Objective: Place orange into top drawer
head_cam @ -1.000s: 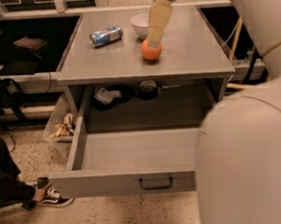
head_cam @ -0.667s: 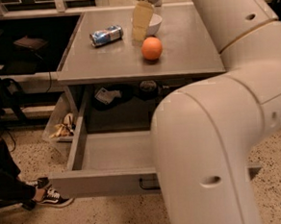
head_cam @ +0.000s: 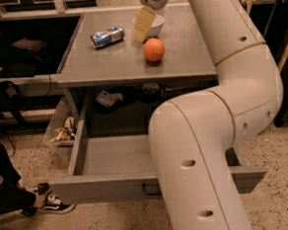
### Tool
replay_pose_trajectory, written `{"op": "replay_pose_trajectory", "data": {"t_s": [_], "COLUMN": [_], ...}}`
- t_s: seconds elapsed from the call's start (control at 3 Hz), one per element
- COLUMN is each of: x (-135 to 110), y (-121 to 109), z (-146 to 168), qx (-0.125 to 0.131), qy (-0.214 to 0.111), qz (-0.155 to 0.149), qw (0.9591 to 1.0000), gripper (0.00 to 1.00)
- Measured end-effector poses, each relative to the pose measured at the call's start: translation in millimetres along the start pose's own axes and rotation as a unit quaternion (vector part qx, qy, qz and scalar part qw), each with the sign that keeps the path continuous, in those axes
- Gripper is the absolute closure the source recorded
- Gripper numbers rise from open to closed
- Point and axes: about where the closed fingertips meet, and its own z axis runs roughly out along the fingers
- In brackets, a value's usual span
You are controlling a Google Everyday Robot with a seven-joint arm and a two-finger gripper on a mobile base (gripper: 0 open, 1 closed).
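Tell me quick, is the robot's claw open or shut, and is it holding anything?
Gripper: cannot be told whether open or closed. It hangs over the table beside the orange, which lies free on the table, not held.

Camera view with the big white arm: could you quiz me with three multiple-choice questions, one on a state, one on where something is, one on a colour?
1. The top drawer is: A pulled open; B shut; C taken out entirely.
2. Where is the orange? A inside that drawer; B on the cabinet top; C hanging in mid-air.
3. What colour is the bowl? A red; B green; C white.

Answers:
1 A, its inside shows below the cabinet top.
2 B, it rests on the grey surface, just right of the tool, which hovers over the top in front of the bowl.
3 C, its white rim shows behind the tool.
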Motion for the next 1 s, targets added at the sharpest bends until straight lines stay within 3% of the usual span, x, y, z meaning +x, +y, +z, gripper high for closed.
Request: {"op": "replay_pose_trajectory", "data": {"t_s": [0.33, 0.67, 1.0], "x": [45.8, 42.7, 53.6], "y": [-12.4, -14.1, -14.4], "z": [16.2, 25.9, 58.5], "qx": [-0.006, -0.005, -0.02], "qy": [-0.024, -0.024, -0.025], "qz": [0.066, 0.065, 0.082], "qw": [0.9975, 0.9976, 0.9961], "gripper": [0.0, 0.0, 0.0]}}
